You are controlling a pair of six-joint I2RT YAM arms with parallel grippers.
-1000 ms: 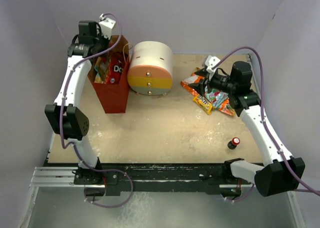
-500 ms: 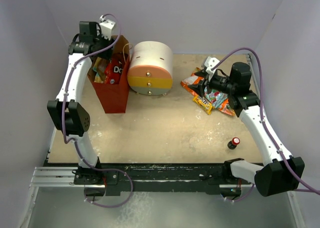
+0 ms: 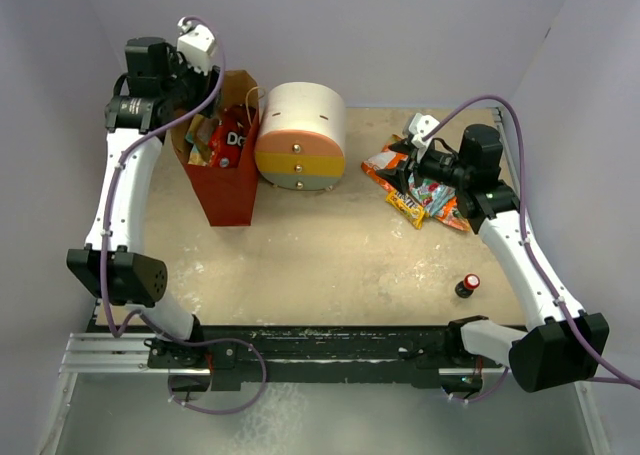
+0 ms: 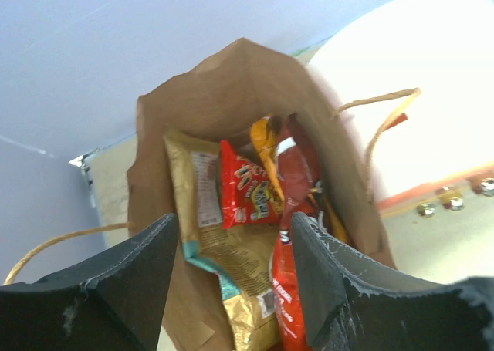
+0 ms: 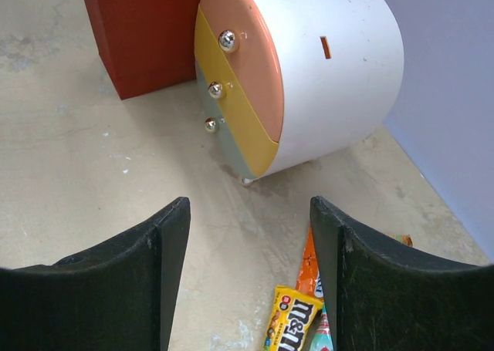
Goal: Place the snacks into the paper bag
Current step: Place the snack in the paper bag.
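Hovering, spread: L jaws over paper bag (image 4: 231, 81), R jaws by M&M's pkt (image 5: 292, 320)

top overhead | left wrist — into paper bag (image 4: 231, 81) | right wrist — drawer unit (image 5: 340, 96)

2 white arms (image 3: 120, 190) carry black joints (image 3: 120, 275) and purple cables (image 3: 487, 98)

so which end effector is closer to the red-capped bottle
Right. The right end effector is over the snack pile, behind the bottle on the same side; the left end effector is above the paper bag, on the opposite side.
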